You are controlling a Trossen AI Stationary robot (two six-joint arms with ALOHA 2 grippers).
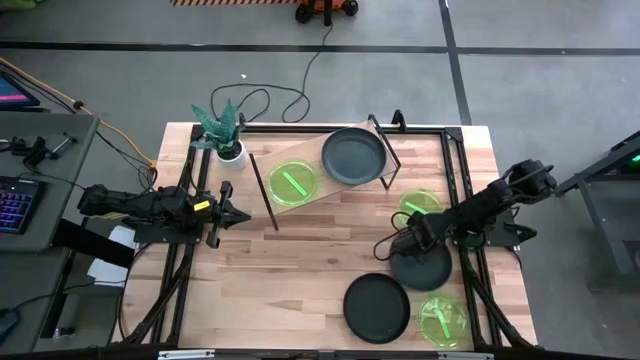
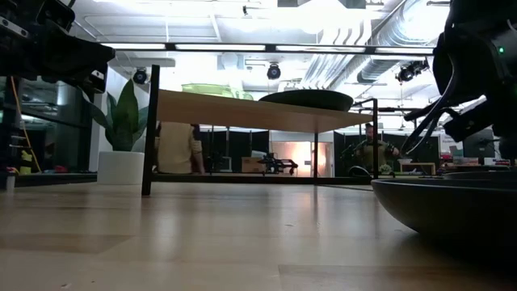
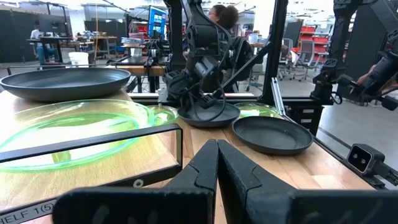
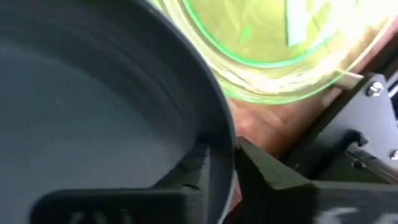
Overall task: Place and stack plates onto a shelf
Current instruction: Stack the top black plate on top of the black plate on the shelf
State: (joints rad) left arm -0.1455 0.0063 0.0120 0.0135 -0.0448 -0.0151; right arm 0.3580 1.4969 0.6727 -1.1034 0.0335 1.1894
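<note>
The wooden shelf (image 1: 322, 192) stands at the table's far middle and carries a green plate (image 1: 292, 183) and a dark grey plate (image 1: 353, 156). My right gripper (image 1: 398, 243) is shut on a second dark grey plate (image 1: 422, 268) at the table's right. A third dark grey plate (image 1: 377, 308) and a green plate (image 1: 443, 320) lie near the front edge. Another green plate (image 1: 420, 203) lies partly under the right arm. My left gripper (image 1: 238, 214) is shut and empty, left of the shelf. My right gripper has the dark grey plate's raised rim (image 4: 219, 163) between its two fingers, one finger inside the plate and one outside. The fingers come from the table's right side, slanting down. I cannot tell whether the plate is clear of the table.
A potted plant (image 1: 225, 135) stands at the shelf's far left corner. Thin black shelf legs (image 1: 264, 190) stand between my left gripper and the plates. Bare tabletop lies at the middle and near left (image 1: 280, 280). People show in the room beyond the table.
</note>
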